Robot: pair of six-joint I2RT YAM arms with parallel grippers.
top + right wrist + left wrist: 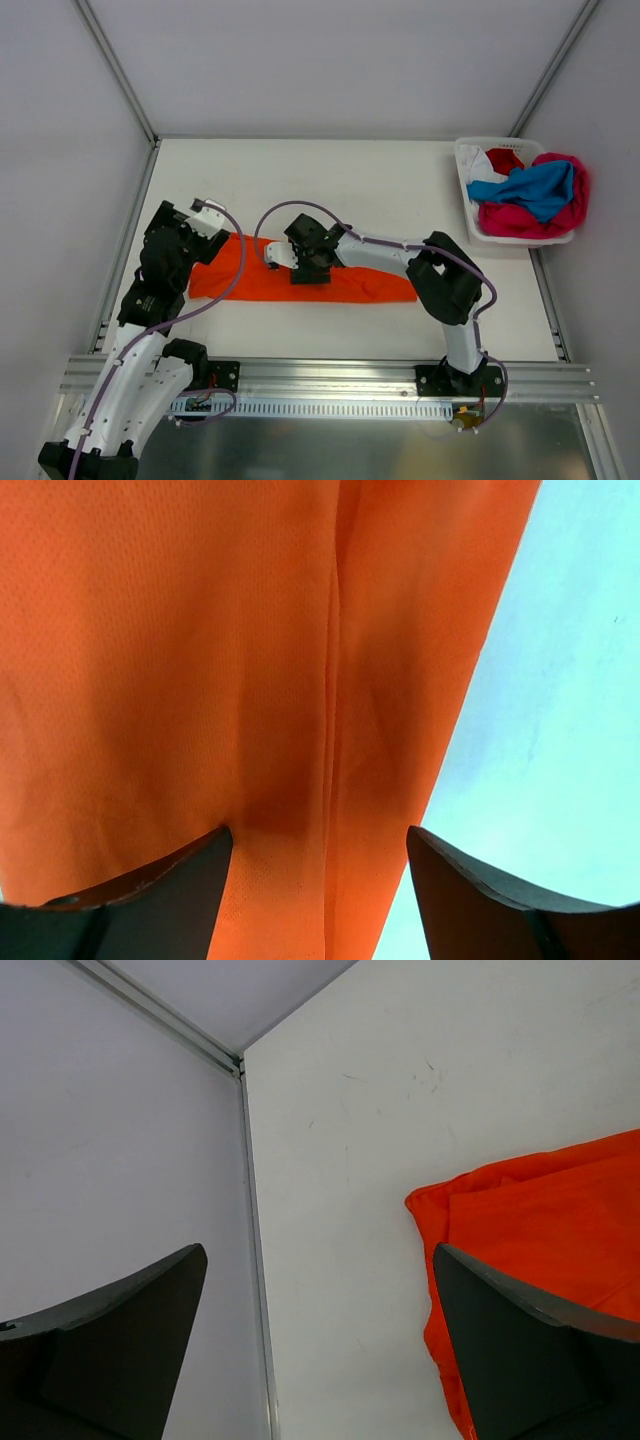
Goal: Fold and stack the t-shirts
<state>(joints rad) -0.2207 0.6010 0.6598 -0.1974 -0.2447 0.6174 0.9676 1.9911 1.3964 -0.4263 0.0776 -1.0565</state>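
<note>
Orange t-shirt mid-frame on table: light, limp mesh, probably sags, so pinch all layers at an end corner; left gripper and right gripper both spread, empty.

**Orange shirt**: soft, matt cloth. The right wrist view shows a fine mesh-like knit with shallow creases.

**Blue shirt**, **pink shirt**, **red shirt**, **white shirt**: crumpled matt cloth.

**Basket**: white plastic with a slotted wall and a slight sheen.

**Bench**: white, smooth and matt, with a few faint scuff marks in the left wrist view.

**Rail**: bare metal, ribbed, with a dull sheen.

**Left end effector** and **right end effector**: the fingers are dark, smooth and matt, apparently plastic.

**Left arm** and **right arm**: smooth white shells with matt black joints.
</note>
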